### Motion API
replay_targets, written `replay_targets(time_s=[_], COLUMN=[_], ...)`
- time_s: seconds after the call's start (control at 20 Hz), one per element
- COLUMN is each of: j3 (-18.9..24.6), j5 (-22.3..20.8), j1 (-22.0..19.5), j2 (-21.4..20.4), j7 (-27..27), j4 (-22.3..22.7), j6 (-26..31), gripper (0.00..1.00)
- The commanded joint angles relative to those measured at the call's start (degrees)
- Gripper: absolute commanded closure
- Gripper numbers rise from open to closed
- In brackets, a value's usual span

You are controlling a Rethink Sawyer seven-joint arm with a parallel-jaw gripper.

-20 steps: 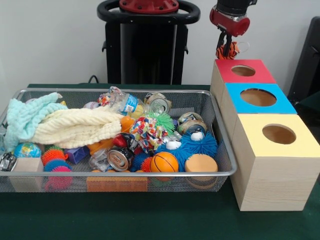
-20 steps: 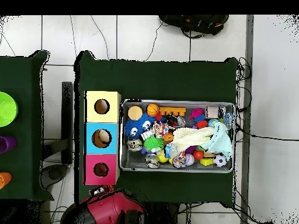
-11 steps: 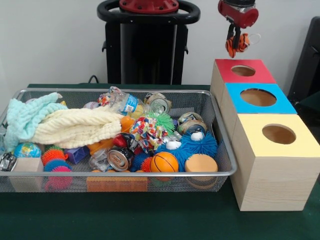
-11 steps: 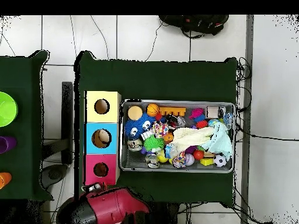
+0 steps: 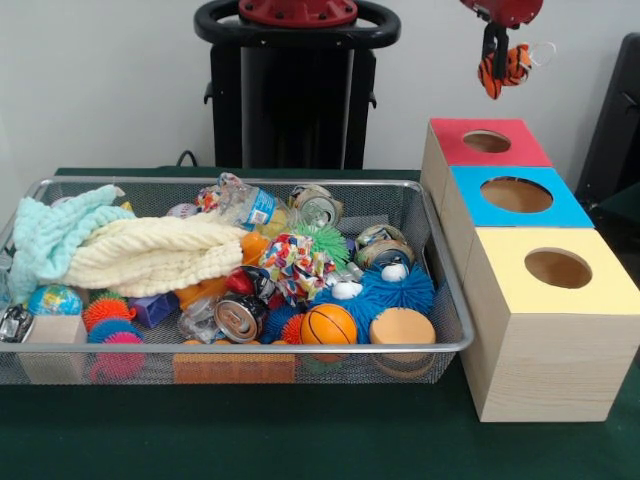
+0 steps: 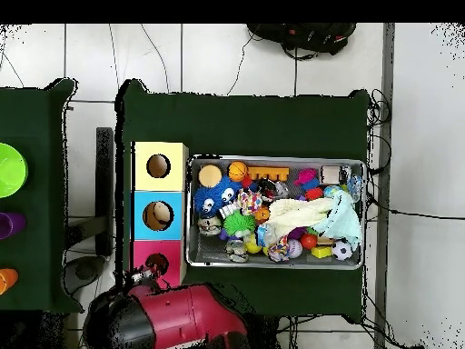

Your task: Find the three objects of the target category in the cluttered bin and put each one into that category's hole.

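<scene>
My gripper point(image 5: 495, 58) hangs at the top right, shut on a small orange and black striped plush toy point(image 5: 510, 68). The toy dangles high above the red-topped box point(image 5: 455, 140), roughly over its round hole point(image 5: 487, 142). In the overhead view the red arm point(image 6: 177, 318) reaches up from the bottom, its gripper end point(image 6: 143, 275) at the near edge of the red box point(image 6: 145, 250). The wire mesh bin point(image 5: 250, 348) holds mixed clutter: a basketball point(image 5: 328, 324), a blue furry toy point(image 5: 400, 290), cans point(image 5: 240, 317) and cloths.
A blue-topped box point(image 5: 570, 210) and a yellow-topped box point(image 5: 500, 255) stand in a row with the red one, right of the bin. A cream cloth point(image 5: 150, 255) and a mint cloth point(image 5: 45, 235) cover the bin's left half. A plastic bottle point(image 5: 245, 203) lies at the back.
The gripper has risen and shifted right in the front view, carrying the striped toy. In the overhead view the arm has swung closer to the red box.
</scene>
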Motion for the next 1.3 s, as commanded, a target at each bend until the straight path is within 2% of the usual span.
replay_targets(time_s=[0.05,0.35,0.75,1.05,1.3], j3=[3.7,3.1,-0.3,-0.5,0.2], j5=[-2.4,-2.8,-5.9,-7.0,-7.2], j1=[-0.1,0.5,4.0,2.6,-0.1], j2=[3.3,3.8,7.6,9.6,9.0], j7=[-7.4,-7.0,-3.9,-4.6,-6.1], j4=[-3.7,-3.9,-5.4,-6.7,-6.8], j6=[3.0,2.6,-1.0,-1.6,-0.6], gripper=[1.0,1.0,1.0,1.0,1.0])
